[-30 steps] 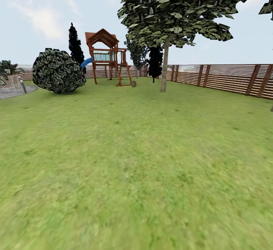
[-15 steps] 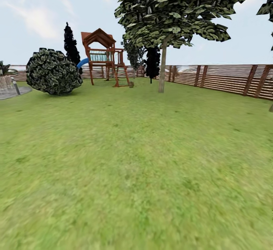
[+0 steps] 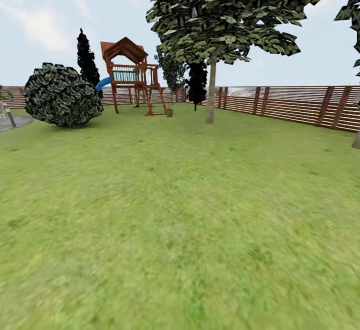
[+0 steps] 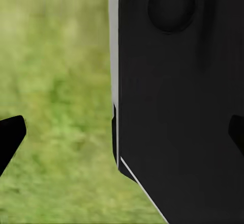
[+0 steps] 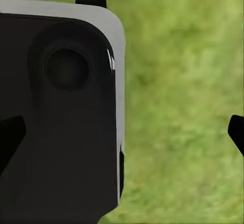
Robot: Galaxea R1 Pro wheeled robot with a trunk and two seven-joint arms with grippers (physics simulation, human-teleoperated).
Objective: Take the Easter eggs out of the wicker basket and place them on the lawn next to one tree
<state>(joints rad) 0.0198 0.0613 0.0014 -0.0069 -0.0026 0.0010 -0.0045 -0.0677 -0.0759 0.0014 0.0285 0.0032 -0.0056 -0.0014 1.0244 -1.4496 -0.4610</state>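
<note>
The wide green lawn with yellowish mottling (image 3: 180,220) runs from the camera's feet to a brown slatted wooden fence (image 3: 295,102) along its far edge. Near that far edge stands the tall tree with a straight pale grey-brown trunk and a broad dark green canopy (image 3: 210,95). Beside it, further back, is a narrow near-black columnar tree (image 3: 197,82), and a red-brown wooden play tower with a blue slide (image 3: 131,75) rises toward the far left, next to a rounded dark leafy bush (image 3: 62,95).

A small brownish object (image 3: 169,112) sits on the grass at the foot of the play tower, well apart from the pale trunk. It may be the wicker basket, but it is too small to tell, and no eggs can be made out.

In the wrist views each arm hangs over blurred grass beside the robot's dark body panel. The left gripper (image 4: 122,132) and right gripper (image 5: 122,132) show only dark fingertips at opposite sides of the picture, spread wide apart and holding nothing.

The task looks barely begun. The main risk is steering to the wrong target: heading for the dark columnar tree, or mistaking that distant speck for the basket. A fast approach could also knock the basket over and scatter the eggs.
</note>
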